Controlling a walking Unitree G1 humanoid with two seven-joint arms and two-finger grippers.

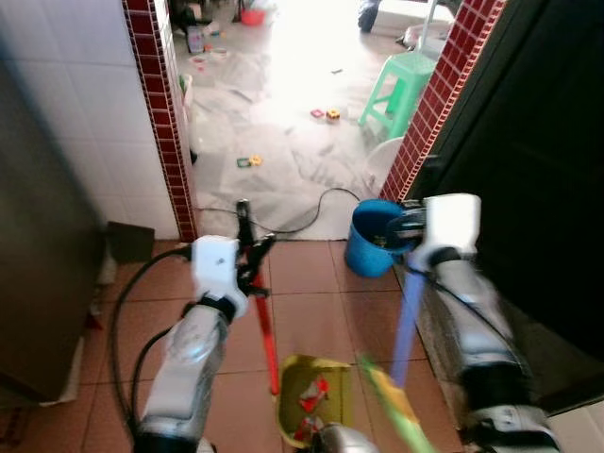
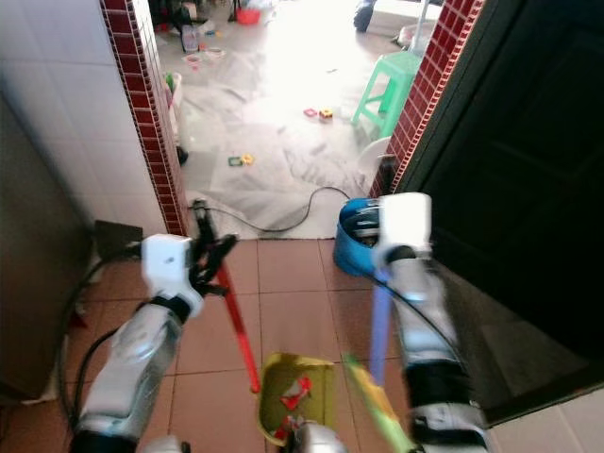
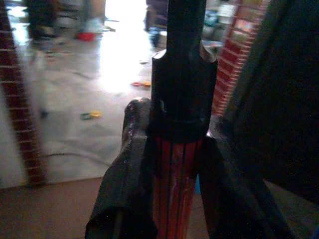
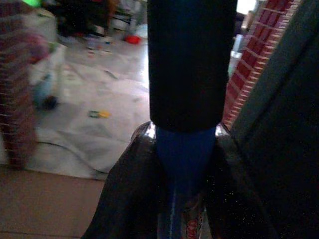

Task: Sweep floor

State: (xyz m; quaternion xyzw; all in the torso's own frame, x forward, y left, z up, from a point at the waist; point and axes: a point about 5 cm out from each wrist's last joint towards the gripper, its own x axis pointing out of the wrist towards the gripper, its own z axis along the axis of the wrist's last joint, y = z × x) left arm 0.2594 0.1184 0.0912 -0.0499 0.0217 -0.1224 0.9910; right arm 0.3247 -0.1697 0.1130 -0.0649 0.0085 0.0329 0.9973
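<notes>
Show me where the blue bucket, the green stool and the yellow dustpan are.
blue bucket [image 1: 366,253]: left eye view, on its outer wall.
green stool [image 1: 411,64]: left eye view, on its seat.
yellow dustpan [image 1: 294,377]: left eye view, on its inner pan surface.

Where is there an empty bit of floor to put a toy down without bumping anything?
The brown floor tiles between the red dustpan handle and the blue plastic bucket look bare. It is crowded lower down, around the yellow dustpan holding red scraps. Beyond the doorway, small toys and a green plastic stool dot the pale floor.
</notes>
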